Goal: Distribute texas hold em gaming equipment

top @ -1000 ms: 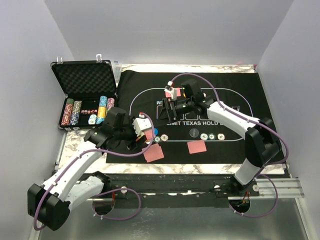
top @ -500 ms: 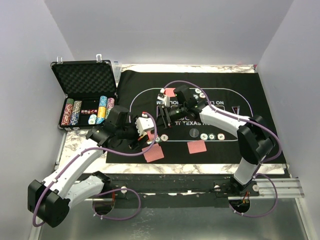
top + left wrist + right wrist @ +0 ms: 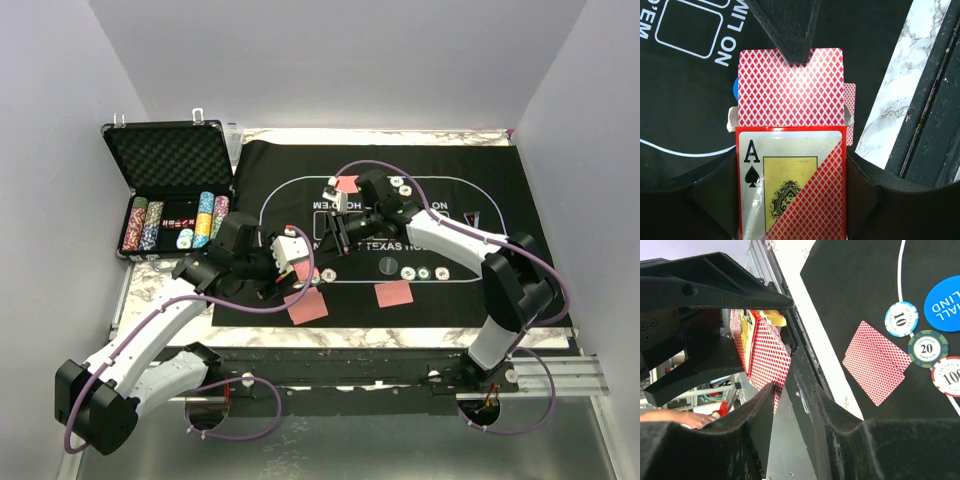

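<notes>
Left claw clamps the card box, long axis pointing straight out, with 1 card protruding. Right claw, about half open, straddles that card's far edge.

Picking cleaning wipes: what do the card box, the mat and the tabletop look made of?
Red-orange ace-of-spades card box: cardboard, apparently under glossy film, given the glare on its face. Large black printed mat: matte felt or cloth, no shine. White grey-veined tabletop: smooth marble or marble-print laminate; which is unclear.
</notes>
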You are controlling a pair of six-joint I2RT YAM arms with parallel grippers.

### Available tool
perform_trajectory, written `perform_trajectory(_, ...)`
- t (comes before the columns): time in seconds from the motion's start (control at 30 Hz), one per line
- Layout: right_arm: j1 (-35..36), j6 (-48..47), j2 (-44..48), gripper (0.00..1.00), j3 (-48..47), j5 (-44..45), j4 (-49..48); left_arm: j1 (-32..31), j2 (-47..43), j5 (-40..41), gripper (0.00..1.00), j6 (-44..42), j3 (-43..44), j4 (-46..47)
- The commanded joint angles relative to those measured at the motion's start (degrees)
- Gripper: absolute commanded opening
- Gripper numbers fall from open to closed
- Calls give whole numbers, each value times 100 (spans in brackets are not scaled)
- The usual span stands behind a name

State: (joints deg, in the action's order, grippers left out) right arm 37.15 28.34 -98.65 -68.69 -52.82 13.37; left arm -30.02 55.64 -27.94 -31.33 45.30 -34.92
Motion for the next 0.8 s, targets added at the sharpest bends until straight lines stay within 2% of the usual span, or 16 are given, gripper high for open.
perform_trajectory(0.0,-36,-281,254,41,50,-89,278,-13,-163,-36,0,-13,57,249)
perform_trajectory(0.17,-32,54,446,74,58,-533,-212,-13,-102,-78,0,-38,111,258)
perform_trajectory(0.23,-18,288,455,81,109,-507,-438,-13,-84,-96,0,-22,150,271)
perform_trajectory(0.5,194,6,-141,82,-414,429,166,-21,-1,-159,0,128,326,317)
perform_trajectory(0.67,292,-8,-308,77,-676,657,202,-30,21,-160,0,160,341,327)
perform_trajectory(0.77,306,-65,-319,70,-685,717,297,-26,43,-148,0,196,357,328)
